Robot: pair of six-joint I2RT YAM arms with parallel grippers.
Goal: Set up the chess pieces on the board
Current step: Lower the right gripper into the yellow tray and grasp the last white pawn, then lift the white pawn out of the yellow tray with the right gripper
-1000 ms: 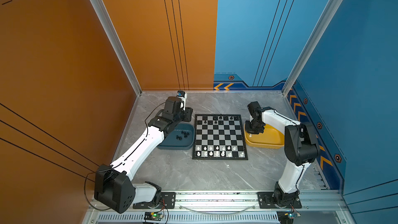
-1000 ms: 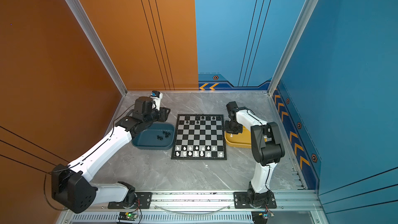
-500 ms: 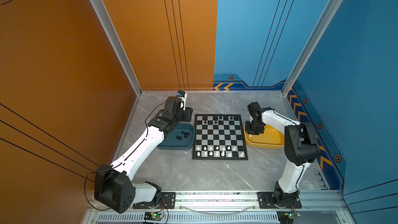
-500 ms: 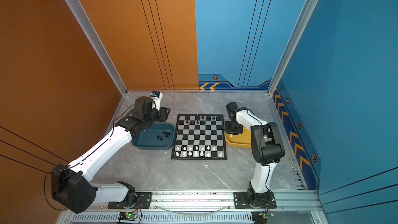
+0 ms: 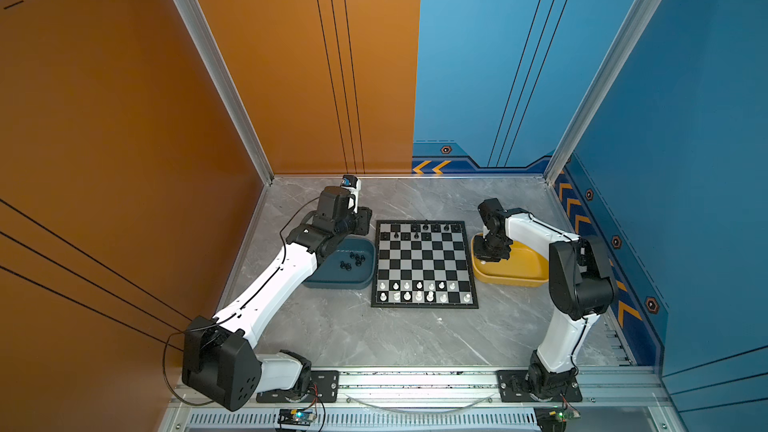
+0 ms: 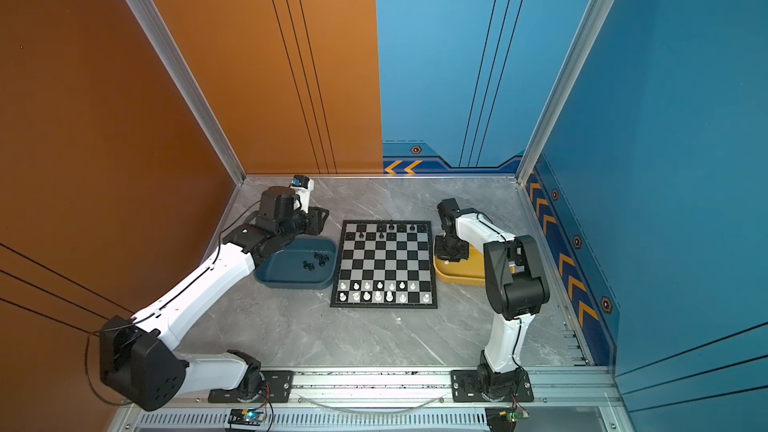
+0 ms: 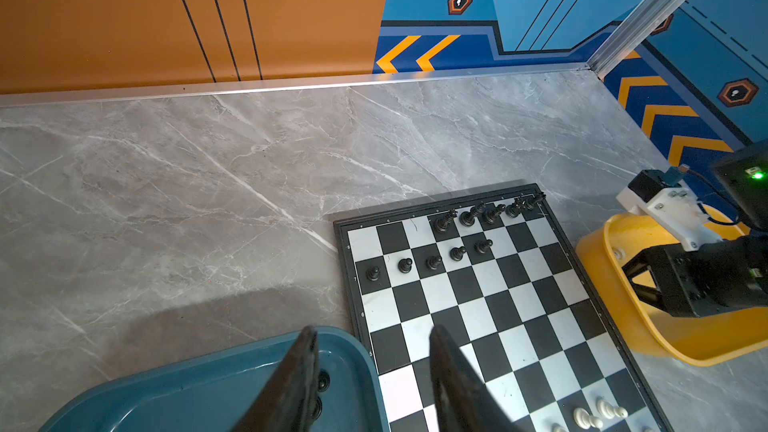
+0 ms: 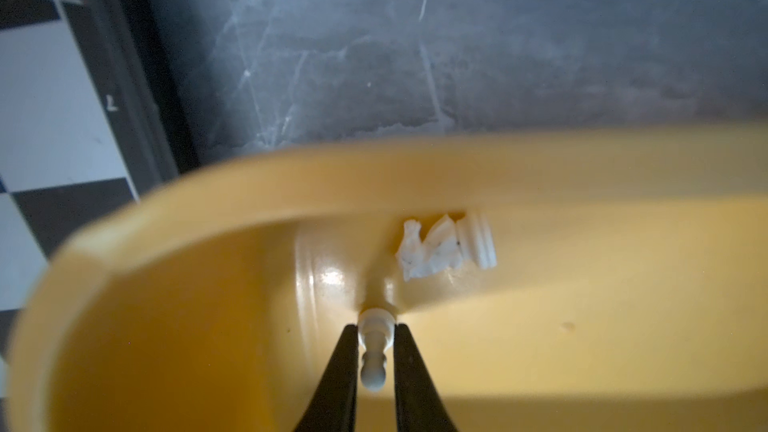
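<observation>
- left arm (image 5: 274,284): base at lower left of both top views. The long white link stretches diagonally up and right, and the wrist is folded over the far end of the teal tray (image 5: 340,282).
- left hand (image 7: 372,332): fingers stand a moderate gap apart with nothing between them. It hangs over the teal tray's rim, just beside the edge of the board (image 5: 424,268).
- right arm (image 5: 569,326): base at lower right, lower link upright, elbow bent. The forearm reaches up and left, and the wrist tips steeply down into the left end of the yellow tray (image 5: 511,280).
- right hand (image 8: 376,326): fingers pinched on both sides of a white pawn (image 8: 375,342), low inside the yellow tray. Cannot tell if the pawn's base touches the tray floor.
- white piece (image 8: 432,251): knight-shaped, lying on its side by the tray wall, near the held pawn.
- board: lower middle of both top views, flat on the tabletop (image 5: 374,338), between the two trays.
- black chessmen (image 5: 424,227): on the board's top two rows, which are partly filled.
- white chessmen (image 5: 419,295): on the board's bottom two rows.
- loose black pieces (image 5: 356,258): clustered in the teal tray.
</observation>
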